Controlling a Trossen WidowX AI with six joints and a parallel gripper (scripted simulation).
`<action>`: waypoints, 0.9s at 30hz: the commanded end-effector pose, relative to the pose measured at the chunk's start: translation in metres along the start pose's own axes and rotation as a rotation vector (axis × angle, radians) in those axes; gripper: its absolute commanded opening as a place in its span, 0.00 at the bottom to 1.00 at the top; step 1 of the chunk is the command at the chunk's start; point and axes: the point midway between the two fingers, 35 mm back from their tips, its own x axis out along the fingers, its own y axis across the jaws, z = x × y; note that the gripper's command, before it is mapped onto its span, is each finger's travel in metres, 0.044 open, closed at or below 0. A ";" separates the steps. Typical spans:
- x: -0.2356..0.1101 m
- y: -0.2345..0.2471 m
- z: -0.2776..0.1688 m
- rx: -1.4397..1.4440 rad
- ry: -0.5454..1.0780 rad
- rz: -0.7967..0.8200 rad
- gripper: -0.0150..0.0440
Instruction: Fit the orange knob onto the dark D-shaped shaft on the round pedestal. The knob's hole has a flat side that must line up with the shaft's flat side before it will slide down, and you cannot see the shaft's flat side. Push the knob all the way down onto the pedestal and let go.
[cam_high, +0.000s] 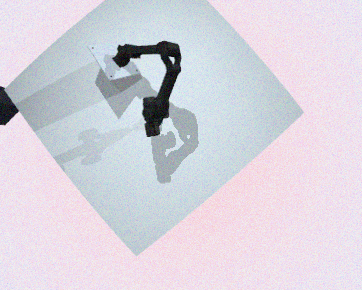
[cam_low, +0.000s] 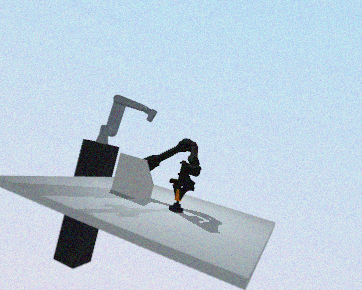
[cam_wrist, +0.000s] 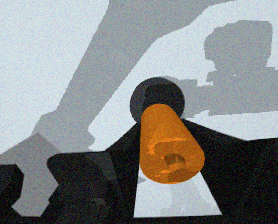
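Observation:
My gripper is shut on the orange knob, a long orange cylinder held upright. In the wrist view its far end points at the dark round pedestal below it. In the exterior view the knob stands right over the pedestal on the grey table. The shaft is hidden behind the knob, so I cannot tell whether the knob sits on it. In the top view the arm hides both the knob and the pedestal.
A pale grey block stands at the arm's base. A dark post with a grey camera arm rises behind the table's left side. The table is a tilted square with open edges.

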 end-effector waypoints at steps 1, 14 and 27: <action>-0.003 0.000 0.001 -0.095 0.001 -0.006 0.25; -0.001 -0.005 0.002 -0.179 0.001 -0.006 0.25; -0.001 -0.002 0.000 -0.179 0.001 -0.006 0.25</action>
